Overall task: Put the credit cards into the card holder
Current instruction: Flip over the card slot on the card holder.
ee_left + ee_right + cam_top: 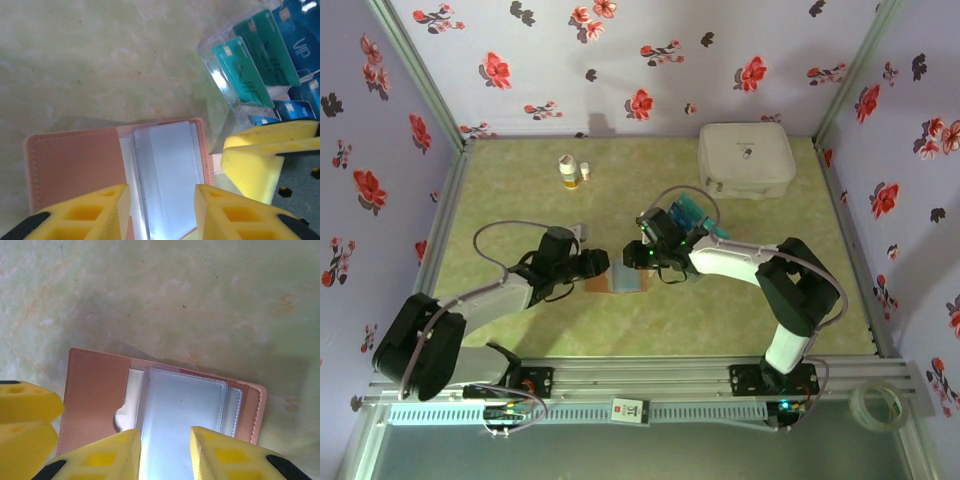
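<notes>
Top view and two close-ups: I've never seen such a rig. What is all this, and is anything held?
Two robot arms are bolted to a table. The top picture looks down from above; the others come from a camera on each wrist, showing its own yellow fingers. An open card holder lies under the left gripper and right gripper. Blue-green cards are in a clear tray; a white case and small bottles sit farther back. Both grippers' jaws are apart; nothing looks held.
</notes>
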